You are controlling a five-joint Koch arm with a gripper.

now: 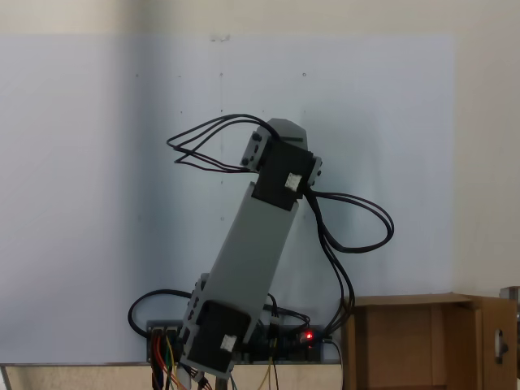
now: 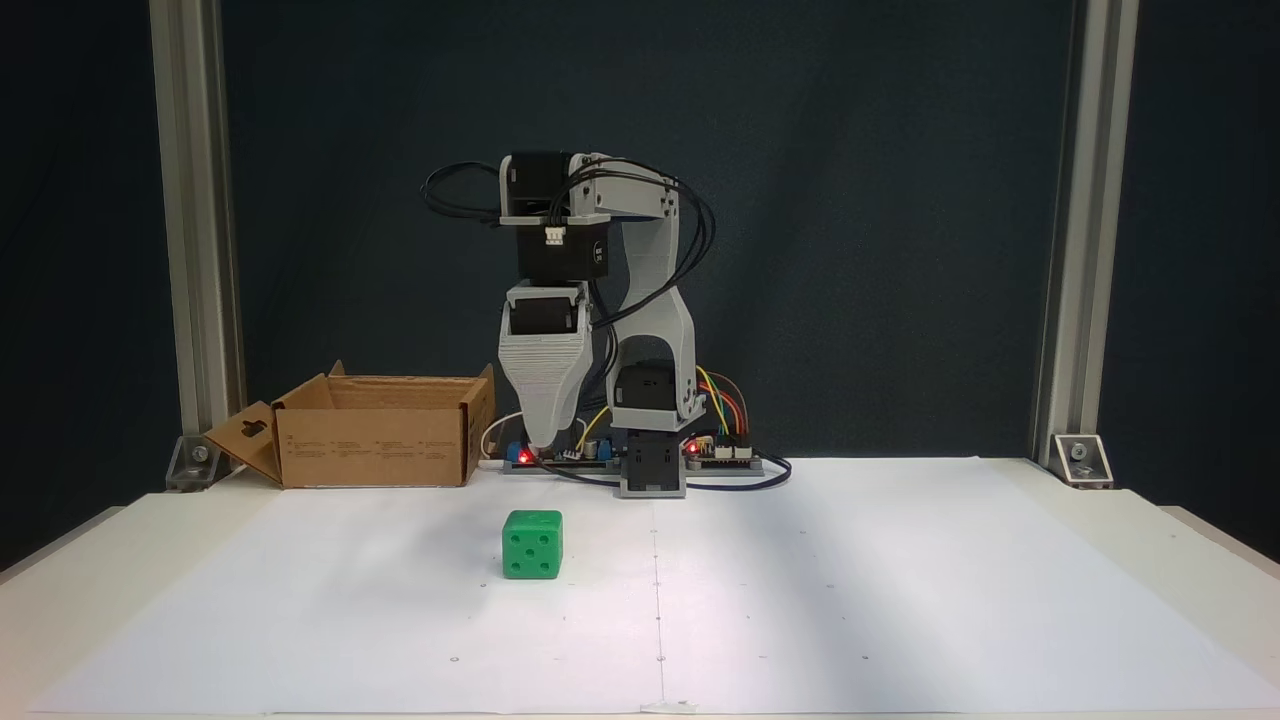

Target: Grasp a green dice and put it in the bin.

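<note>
Risk ahead: clipping the near flap of the bin or nudging the green dice askew with a descent slightly off centre (rounded edges invite a slip). Dice alone on the white paper, well in front of the arm's base. Gripper pointing down, holding nothing, touching nothing; jaw opening impossible to judge.

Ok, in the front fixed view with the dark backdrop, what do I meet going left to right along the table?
Cardboard bin with its open flap at far left → green dice on the white sheet, nearer the camera → arm base with the wired boards beside it.
</note>
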